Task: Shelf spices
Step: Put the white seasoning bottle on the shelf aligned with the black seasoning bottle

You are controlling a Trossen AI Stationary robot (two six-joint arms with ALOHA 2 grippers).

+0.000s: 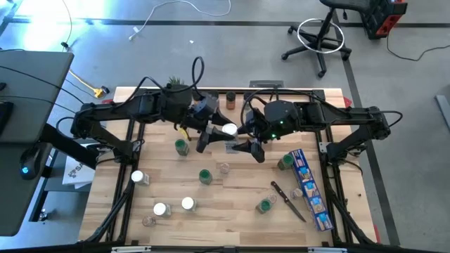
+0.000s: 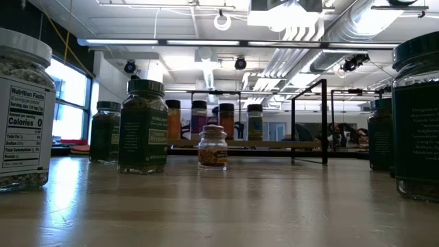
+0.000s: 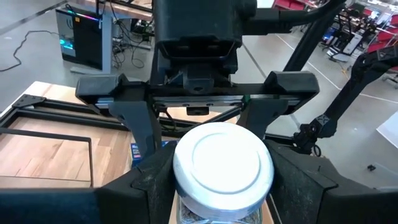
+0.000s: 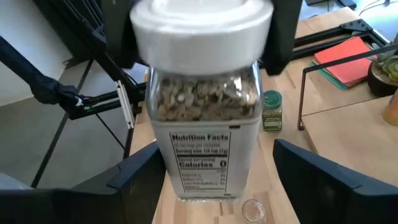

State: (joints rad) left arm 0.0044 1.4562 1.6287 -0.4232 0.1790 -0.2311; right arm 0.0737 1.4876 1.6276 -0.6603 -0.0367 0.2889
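A white-capped jar (image 3: 222, 165) is grasped by the left claw (image 3: 217, 186); the right claw (image 4: 217, 180), spread around it, is released. Shelving is called for next.

Bright ceiling lights (image 2: 288, 14) — window glare, near jars (image 2: 20, 110) blurred, soft tabletop (image 2: 219, 206) sheen

White-capped jar (image 3: 222, 168): lower body cut off by the left wrist picture's edge, sides hidden behind dark fingers (image 3: 146, 186). Shelf (image 1: 281, 95) mostly covered by both arms from above; jar labels there too small to read.
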